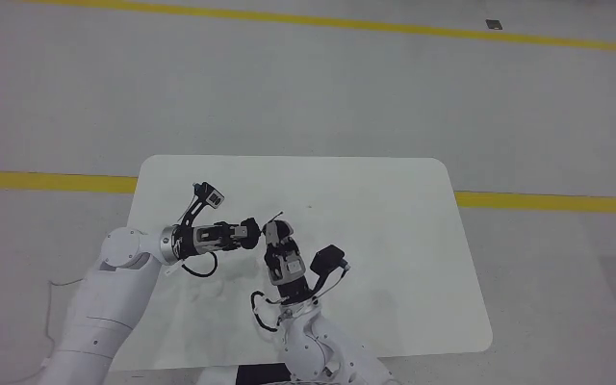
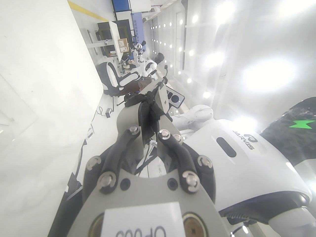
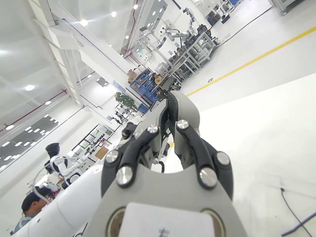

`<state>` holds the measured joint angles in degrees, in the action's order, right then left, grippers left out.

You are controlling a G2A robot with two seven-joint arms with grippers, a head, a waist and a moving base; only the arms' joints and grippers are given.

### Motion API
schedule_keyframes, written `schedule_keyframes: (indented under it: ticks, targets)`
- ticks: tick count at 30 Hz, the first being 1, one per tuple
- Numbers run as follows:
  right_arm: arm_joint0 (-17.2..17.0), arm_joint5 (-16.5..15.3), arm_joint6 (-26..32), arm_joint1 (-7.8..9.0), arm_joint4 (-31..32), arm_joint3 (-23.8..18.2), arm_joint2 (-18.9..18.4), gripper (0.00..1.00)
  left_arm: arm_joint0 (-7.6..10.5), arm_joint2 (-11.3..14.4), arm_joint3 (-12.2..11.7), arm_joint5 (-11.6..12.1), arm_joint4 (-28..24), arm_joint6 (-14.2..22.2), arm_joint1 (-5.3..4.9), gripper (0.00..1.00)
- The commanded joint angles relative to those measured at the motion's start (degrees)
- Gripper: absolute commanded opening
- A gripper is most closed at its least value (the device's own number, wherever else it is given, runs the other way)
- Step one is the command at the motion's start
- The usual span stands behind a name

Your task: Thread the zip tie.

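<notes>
Pale grey floor crossed by yellow lines (image 1: 539, 200) surrounds a white table (image 1: 385, 192) with rounded corners, and both arms meet above the middle of it, a little left of centre. The left gripper (image 1: 249, 232) comes in from the robot's left side, level with the tabletop, and the right gripper (image 1: 273, 231) rises from the near edge, so their fingertips sit just beside each other. In the left wrist view the left claw's fingers (image 2: 128, 119) are drawn together, dark pads pressed face to face. The right wrist view shows the right claw's fingers (image 3: 187, 109) likewise closed, with no gap between the pads. The zip tie (image 1: 276, 217) appears in the top view as a thin black strip jutting out from the spot where the two sets of fingertips meet, slanting away from the robot and held off the table. Which claw actually clamps it cannot be told, since the strip disappears between the closed fingertips.
</notes>
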<state>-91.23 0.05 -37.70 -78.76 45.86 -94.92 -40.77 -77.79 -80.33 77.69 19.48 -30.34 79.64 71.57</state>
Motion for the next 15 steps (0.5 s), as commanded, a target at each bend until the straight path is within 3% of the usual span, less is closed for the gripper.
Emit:
schedule_keyframes:
  ticks: [1,9,15]
  targets:
    - [-0.1,0.4,-0.1,0.11,0.9,-0.2,0.0,1.0,0.0,0.0,0.0,0.0,0.0,0.0,0.0,0.0]
    - [-2.1,2.4,-2.0,0.81,6.4,-2.0,-1.4,1.0,0.0,0.0,0.0,0.0,0.0,0.0,0.0,0.0]
    - [-4.8,4.6,-3.7,1.82,13.9,-3.6,-4.7,1.0,0.0,0.0,0.0,0.0,0.0,0.0,0.0,0.0]
